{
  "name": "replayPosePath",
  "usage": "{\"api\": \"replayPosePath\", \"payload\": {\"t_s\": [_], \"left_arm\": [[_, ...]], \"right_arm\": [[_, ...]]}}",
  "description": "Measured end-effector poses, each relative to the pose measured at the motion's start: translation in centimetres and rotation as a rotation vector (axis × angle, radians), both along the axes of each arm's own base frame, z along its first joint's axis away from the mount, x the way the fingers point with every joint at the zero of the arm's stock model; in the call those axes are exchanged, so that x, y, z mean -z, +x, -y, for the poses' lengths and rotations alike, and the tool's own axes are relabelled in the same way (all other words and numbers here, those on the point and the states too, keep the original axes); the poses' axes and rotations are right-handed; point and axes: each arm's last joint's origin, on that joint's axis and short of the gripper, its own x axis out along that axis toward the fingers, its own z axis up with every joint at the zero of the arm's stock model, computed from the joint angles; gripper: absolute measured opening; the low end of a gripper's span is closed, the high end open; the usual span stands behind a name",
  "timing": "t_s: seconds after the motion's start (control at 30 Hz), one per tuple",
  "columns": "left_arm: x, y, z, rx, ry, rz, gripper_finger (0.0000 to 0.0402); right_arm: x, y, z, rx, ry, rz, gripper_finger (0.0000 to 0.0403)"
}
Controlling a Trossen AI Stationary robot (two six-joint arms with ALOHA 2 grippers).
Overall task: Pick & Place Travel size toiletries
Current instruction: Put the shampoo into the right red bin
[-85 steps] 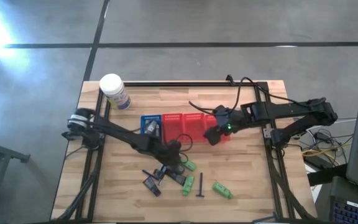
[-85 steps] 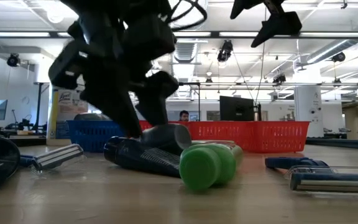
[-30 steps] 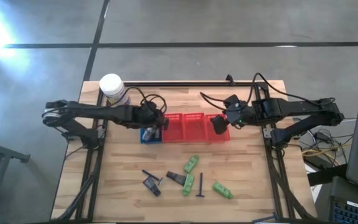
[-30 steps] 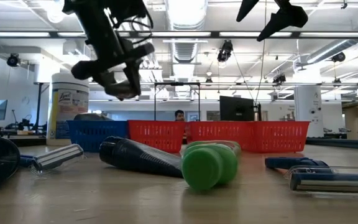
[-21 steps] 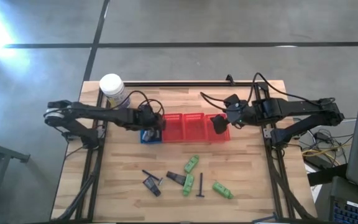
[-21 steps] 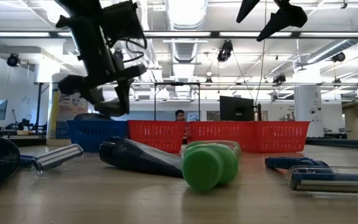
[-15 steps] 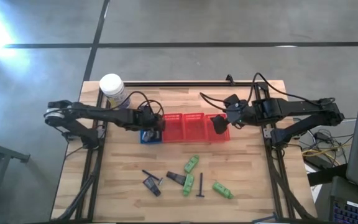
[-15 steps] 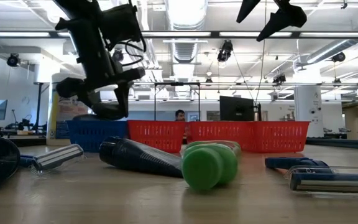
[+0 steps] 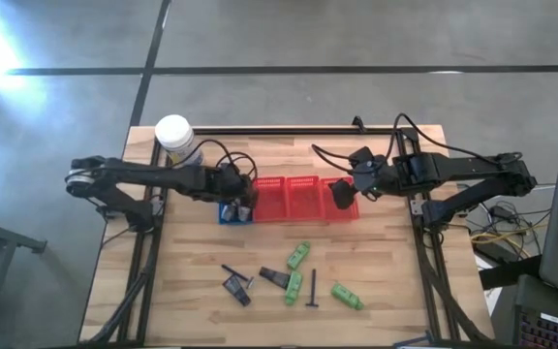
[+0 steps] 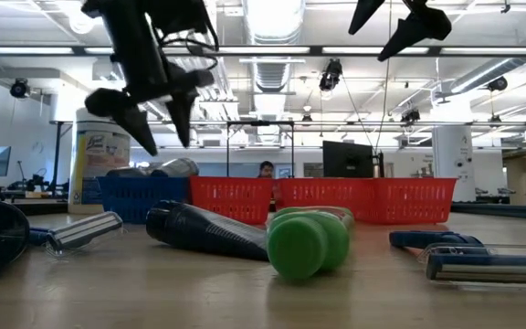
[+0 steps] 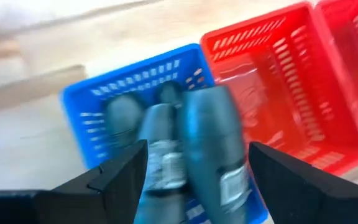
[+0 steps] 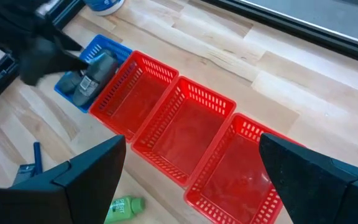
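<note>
My left gripper (image 9: 237, 192) hangs open just above the blue basket (image 9: 229, 211); it also shows in the low view (image 10: 164, 128). Below its fingers, grey tubes (image 11: 210, 149) lie in the blue basket (image 11: 86, 102), and the top one's end pokes above the rim (image 10: 176, 167). My right gripper (image 9: 340, 197) is open and empty above the red baskets (image 9: 298, 199). On the near part of the table lie green bottles (image 9: 298, 255) (image 9: 347, 296), a grey tube (image 9: 273, 278), black packets (image 9: 235, 284) and a black T-shaped stick (image 9: 312, 289).
A white-lidded jar (image 9: 177, 141) stands at the far left corner. Three red baskets (image 12: 185, 124) stand in a row to the right of the blue one, with nothing showing in them. Bare wood lies at the table's left and right sides.
My left gripper, shut on a grey tube above the blue basket, has gone down toward it, then opened and let go. The tube now lies in the basket on the other tubes. The gripper has risen a little.
</note>
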Motion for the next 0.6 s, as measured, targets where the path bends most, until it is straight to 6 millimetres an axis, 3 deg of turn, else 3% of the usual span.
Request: {"api": "replayPosePath", "payload": {"t_s": [0.07,0.13,0.27,0.33,0.43,0.6], "left_arm": [[-1.0,-0.6,0.2,0.069,0.026,-0.031,0.0284],[-2.3,-0.8,0.8,0.266,0.076,-0.021,0.0284],[-3.6,-1.5,4.5,0.965,0.098,0.043,0.0284],[-3.1,-2.2,6.9,1.240,0.077,0.045,0.0284],[-1.8,-3.3,10.0,1.516,0.120,-0.003,0.0284],[1.7,-4.4,13.8,1.727,0.183,-0.092,0.0284]], "right_arm": [[0.0,-0.1,0.0,0.000,0.000,-0.008,0.0364],[0.1,-0.2,0.0,0.000,-0.002,-0.023,0.0364],[0.1,-0.2,0.0,-0.007,-0.005,-0.029,0.0364],[0.2,-0.2,0.0,-0.013,-0.009,-0.033,0.0364],[0.2,-0.2,0.0,-0.015,-0.009,-0.034,0.0364],[0.4,-0.1,-0.1,-0.036,0.047,-0.034,0.0364]]}}
